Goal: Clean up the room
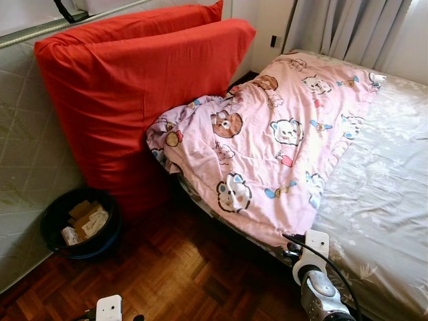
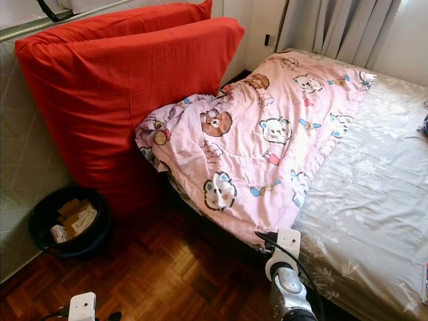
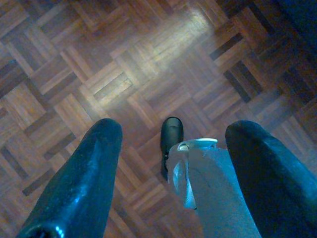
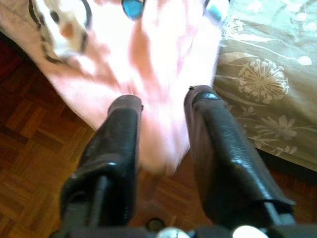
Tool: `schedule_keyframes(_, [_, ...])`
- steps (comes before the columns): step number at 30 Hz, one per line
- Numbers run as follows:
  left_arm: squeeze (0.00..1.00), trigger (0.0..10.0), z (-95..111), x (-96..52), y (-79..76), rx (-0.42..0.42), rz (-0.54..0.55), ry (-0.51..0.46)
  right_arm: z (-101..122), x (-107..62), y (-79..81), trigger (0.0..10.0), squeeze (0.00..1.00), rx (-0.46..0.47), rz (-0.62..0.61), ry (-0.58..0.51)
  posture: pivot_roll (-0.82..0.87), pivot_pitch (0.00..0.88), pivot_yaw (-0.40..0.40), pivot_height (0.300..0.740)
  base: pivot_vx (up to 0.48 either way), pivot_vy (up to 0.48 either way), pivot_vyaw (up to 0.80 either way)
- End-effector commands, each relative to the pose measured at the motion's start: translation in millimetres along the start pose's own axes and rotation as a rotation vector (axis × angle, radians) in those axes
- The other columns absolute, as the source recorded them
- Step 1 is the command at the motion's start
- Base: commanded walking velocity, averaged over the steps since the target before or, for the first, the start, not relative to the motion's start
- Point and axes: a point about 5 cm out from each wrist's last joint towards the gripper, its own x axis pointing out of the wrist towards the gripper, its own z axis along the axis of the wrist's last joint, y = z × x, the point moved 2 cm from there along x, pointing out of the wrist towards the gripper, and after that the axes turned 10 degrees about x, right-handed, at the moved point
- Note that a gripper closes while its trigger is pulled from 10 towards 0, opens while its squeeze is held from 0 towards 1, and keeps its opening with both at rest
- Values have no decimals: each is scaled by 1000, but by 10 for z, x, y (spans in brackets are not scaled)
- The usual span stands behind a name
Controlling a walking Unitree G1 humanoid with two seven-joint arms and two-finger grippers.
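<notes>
Grey curtains behind bed; wall outlet; parquet floor.

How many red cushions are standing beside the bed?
2. The front red cushion leans upright next to the pink blanket; the back red cushion stands behind it, mostly hidden. More may be hidden behind.

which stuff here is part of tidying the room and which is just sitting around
Part of the job:
pink blanket, crumpled and hanging off the bed
right gripper, open, at the blanket's edge

Just there:
red cushions against the wall
black bin holding paper scraps
curtain
left gripper, open above the wooden floor
</notes>
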Motion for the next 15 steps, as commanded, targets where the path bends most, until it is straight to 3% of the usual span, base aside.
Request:
schedule_keyframes(1, [0, 10000, -75, -20, 24, 26, -2, 29, -34, -11, -37, 10000, 1000, -5, -14, 14, 39, 96, -24, 740, 0, 0, 0])
schedule_keyframes(7, [0, 10000, -72, -19, 22, 30, -4, 28, -105, -34, -87, 10000, 984, -9, -26, 37, 36, 95, -25, 740, 0, 0, 0])
schedule_keyframes(8, [0, 10000, -72, -19, 22, 30, -4, 28, -125, -41, -98, 10000, 267, -11, -28, 43, 36, 95, -25, 740, 0, 0, 0])
schedule_keyframes(9, [0, 10000, -71, -19, 20, 30, -4, 27, -137, -46, -105, 10000, 0, -12, -29, 47, 37, 95, -25, 740, 0, 0, 0])
schedule_keyframes(13, [0, 10000, -69, -18, 17, 30, -4, 27, -348, -120, -155, 10000, 0, -15, -18, 116, 33, 96, -25, 740, 0, 0, 0])
schedule_keyframes(15, [0, 10000, -67, -17, 15, 29, -4, 27, -495, -175, -179, 10000, 0, -61, 0, 179, 34, 97, -24, 740, 0, 0, 0])
